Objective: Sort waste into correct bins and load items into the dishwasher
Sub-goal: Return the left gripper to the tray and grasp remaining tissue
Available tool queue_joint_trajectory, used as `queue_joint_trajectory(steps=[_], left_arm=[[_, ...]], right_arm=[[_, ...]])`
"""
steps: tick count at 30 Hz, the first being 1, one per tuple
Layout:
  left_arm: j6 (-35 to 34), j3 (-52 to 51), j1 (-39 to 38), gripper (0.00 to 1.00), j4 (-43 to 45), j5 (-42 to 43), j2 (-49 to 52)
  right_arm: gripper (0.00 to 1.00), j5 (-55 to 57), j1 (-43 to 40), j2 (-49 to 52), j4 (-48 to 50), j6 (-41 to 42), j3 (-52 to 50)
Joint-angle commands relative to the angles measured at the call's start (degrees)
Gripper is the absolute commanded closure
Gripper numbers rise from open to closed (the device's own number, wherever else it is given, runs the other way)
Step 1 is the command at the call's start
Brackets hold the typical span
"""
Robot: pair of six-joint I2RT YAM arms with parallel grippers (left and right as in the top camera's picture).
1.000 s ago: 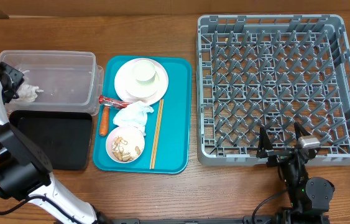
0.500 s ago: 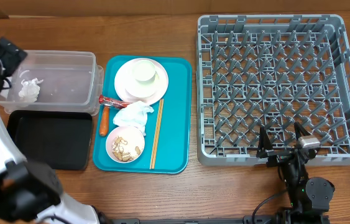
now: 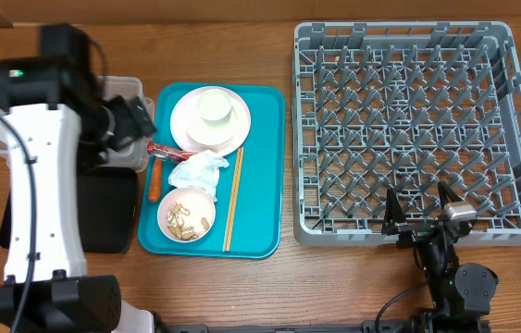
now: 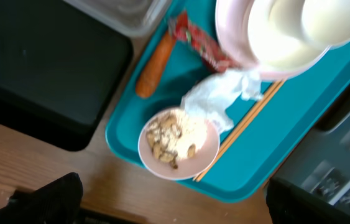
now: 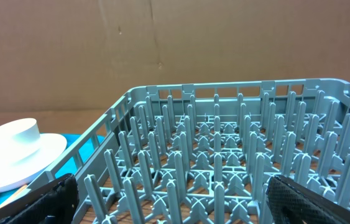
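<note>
My left gripper hangs open and empty over the left rim of the teal tray, its fingers spread wide above the clear tub's front right corner. On the tray lie a red wrapper, an orange carrot, a crumpled white napkin, a bowl of peanuts and rice, chopsticks and a round plate carrying a cup. The left arm covers most of the clear tub and black tray. My right gripper rests open at the grey dish rack's near wall.
The left wrist view looks down on the peanut bowl, napkin, carrot and wrapper. Upright rack pegs fill the right wrist view, with a brown cardboard wall behind.
The left gripper opened and left a white napkin in the clear tub. The arm then swung right, toward the teal tray. The right arm has not moved.
</note>
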Motion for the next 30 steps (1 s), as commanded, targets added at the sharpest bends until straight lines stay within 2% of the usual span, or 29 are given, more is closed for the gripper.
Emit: queue_joint_trajectory(steps=[1,8,13,16,23,30], left_arm=[[0.9,-4.7,-4.2,0.04,0.6,-3.4,0.4],[3.5,-14.8,-9.8,0.04,7.6,-3.4,0.4],[3.5,-21.3,-11.8,0.13,12.2,-3.1,0.4],[3.3,-25.0,-13.0,0.16,14.4,-2.7,0.4],[-1.4,-30.0,-13.4,0.18,19.6,-2.7,0.4],[-5.2,-34.6,-13.4,0.17,29.3,-2.7,0.4]], right_arm=[[0.00,0.1,-0.1,-0.7,0.3,0.2,-0.6],[0.00,0.1,-0.1,-0.7,0.3,0.2,-0.6],[0.00,0.1,-0.1,-0.7,0.3,0.2,-0.6],[0.00,0.1,-0.1,-0.7,0.3,0.2,-0.6],[0.00,0.1,-0.1,-0.7,0.3,0.2,-0.6],[0.00,0.1,-0.1,-0.7,0.3,0.2,-0.6]])
